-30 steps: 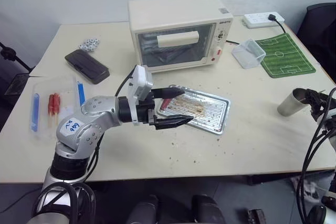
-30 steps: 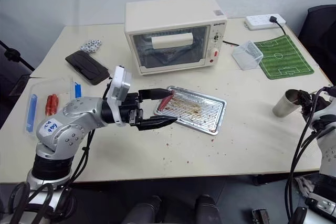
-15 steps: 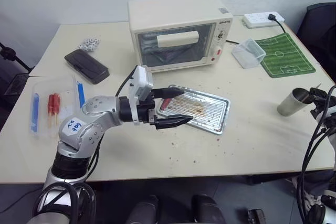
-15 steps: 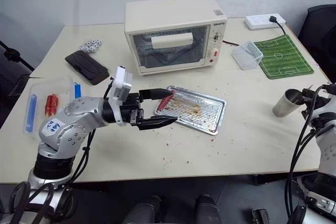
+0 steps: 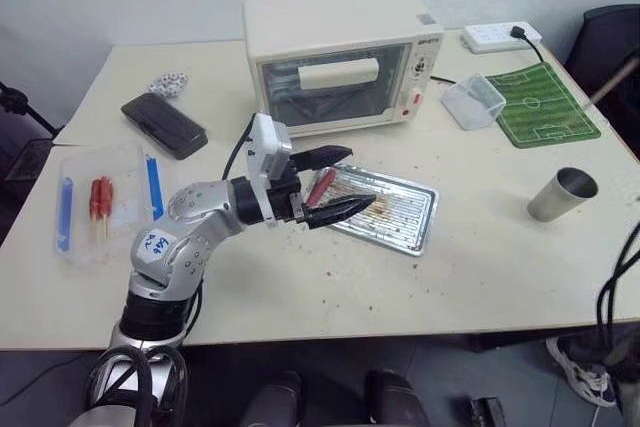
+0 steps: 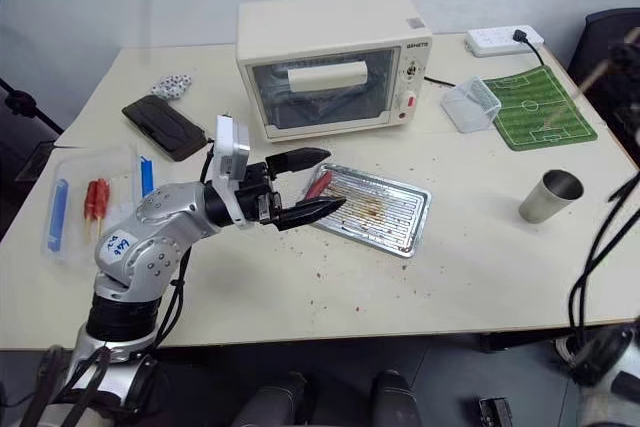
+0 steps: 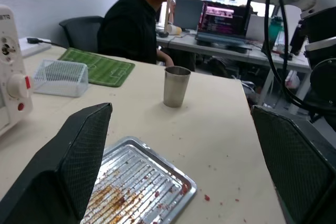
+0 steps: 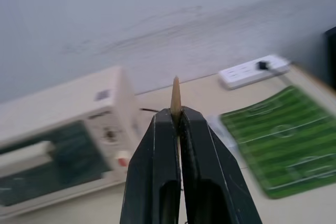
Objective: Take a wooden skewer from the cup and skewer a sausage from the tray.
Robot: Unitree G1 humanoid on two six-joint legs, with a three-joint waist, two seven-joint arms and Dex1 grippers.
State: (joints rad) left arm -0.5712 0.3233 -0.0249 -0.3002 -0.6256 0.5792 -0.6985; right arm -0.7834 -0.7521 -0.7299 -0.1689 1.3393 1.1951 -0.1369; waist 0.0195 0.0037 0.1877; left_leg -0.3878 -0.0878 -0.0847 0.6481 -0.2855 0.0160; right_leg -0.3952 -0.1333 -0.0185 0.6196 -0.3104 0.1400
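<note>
One skewer [image 8: 175,94] pinched in right gripper [image 8: 177,121], fingers tight, tip poking out. Left gripper [image 5: 336,183] spread wide, empty, over tray [image 5: 412,209] edge, sausage [image 5: 320,186] between fingers. Risks: thin stick slipping; glossy sausage rolling if unheld. Cup [image 5: 560,194] well apart.

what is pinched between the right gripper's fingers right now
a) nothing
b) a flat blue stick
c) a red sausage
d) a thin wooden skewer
d: in the right wrist view the right gripper is shut on the wooden skewer, whose pale tip sticks out past the black fingers.
</note>
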